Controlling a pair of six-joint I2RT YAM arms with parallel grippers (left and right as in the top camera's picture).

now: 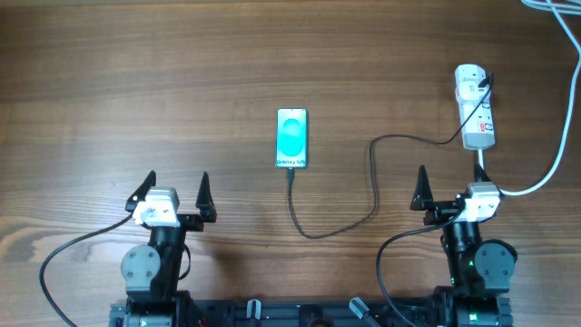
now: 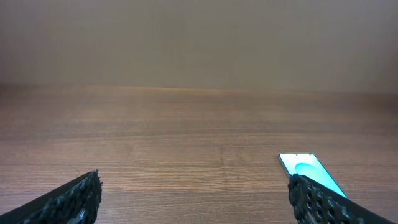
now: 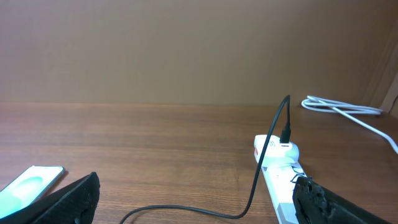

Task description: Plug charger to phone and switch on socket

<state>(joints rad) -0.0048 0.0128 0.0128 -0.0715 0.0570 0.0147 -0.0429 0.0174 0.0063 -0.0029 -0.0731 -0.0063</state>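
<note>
The phone [image 1: 291, 138] lies flat mid-table with a cyan screen; it also shows in the left wrist view [image 2: 308, 169] and the right wrist view [image 3: 28, 184]. The charger cable [image 1: 373, 182] runs from the phone's near short edge in a loop to the socket [image 1: 475, 107] at the right, where its black plug [image 3: 286, 133] stands in the white strip [image 3: 278, 168]. My left gripper [image 1: 176, 191] is open and empty, near and left of the phone. My right gripper [image 1: 448, 188] is open and empty, just near the socket.
A thick white cord [image 1: 552, 173] runs from the socket's near end out along the right edge and coils at the far right [image 3: 342, 107]. The wooden table [image 1: 136, 82] stretches to the left and far side.
</note>
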